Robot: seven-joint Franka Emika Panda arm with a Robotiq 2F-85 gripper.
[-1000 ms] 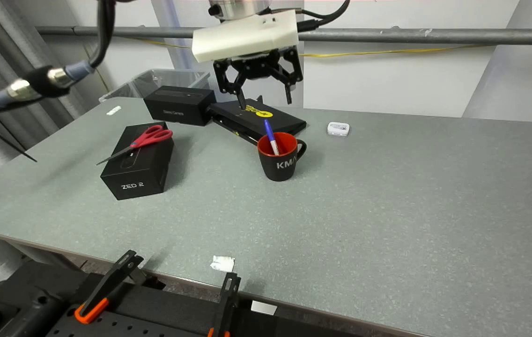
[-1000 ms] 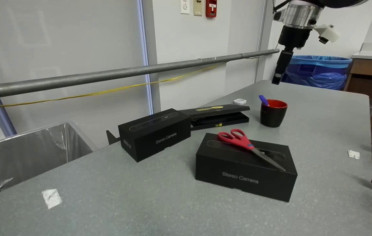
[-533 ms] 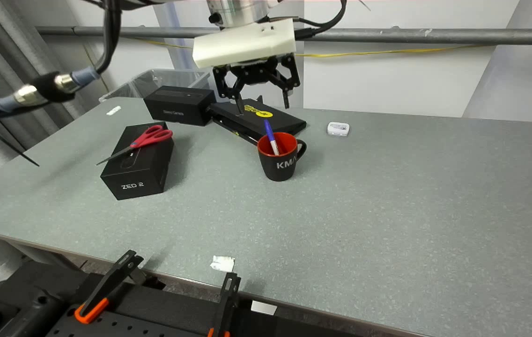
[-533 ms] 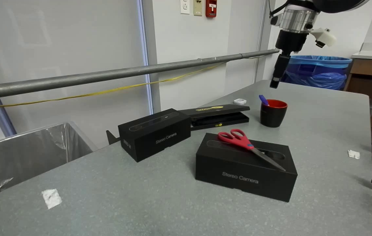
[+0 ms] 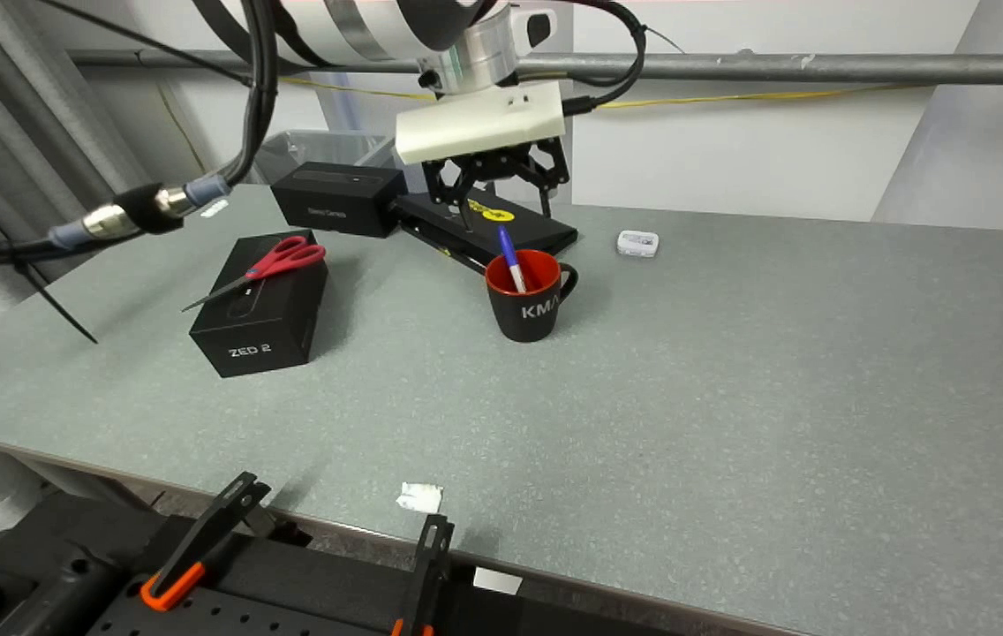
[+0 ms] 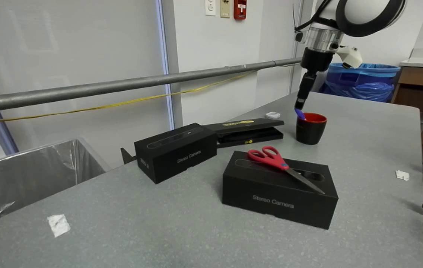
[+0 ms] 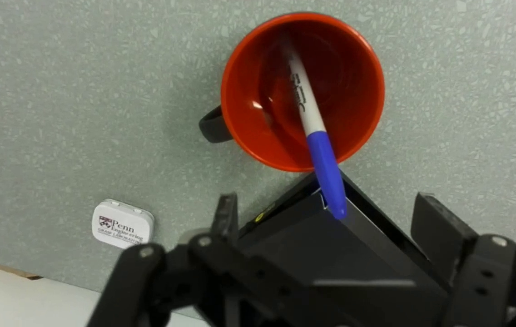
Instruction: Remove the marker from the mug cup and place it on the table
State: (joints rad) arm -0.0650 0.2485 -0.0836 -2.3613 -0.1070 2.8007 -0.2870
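The black mug cup with red inside stands upright on the grey speckled table in both exterior views and shows from above in the wrist view. The marker leans inside it, its blue cap sticking out past the rim. In the wrist view the marker has a white barrel, and its cap end points between the fingers. My gripper is open and empty, just above the cap end; in an exterior view its tip overlaps the cap's top. In the wrist view the fingers stand apart on either side of the cap.
A flat black case lies behind the mug, under the gripper. A black box bears red scissors; another black box stands further back. A small white tin lies near the wall. A grey pipe runs along the wall.
My gripper has come down and closer to the marker's cap end, staying open. The mug, the marker and the other things on the table have not moved.
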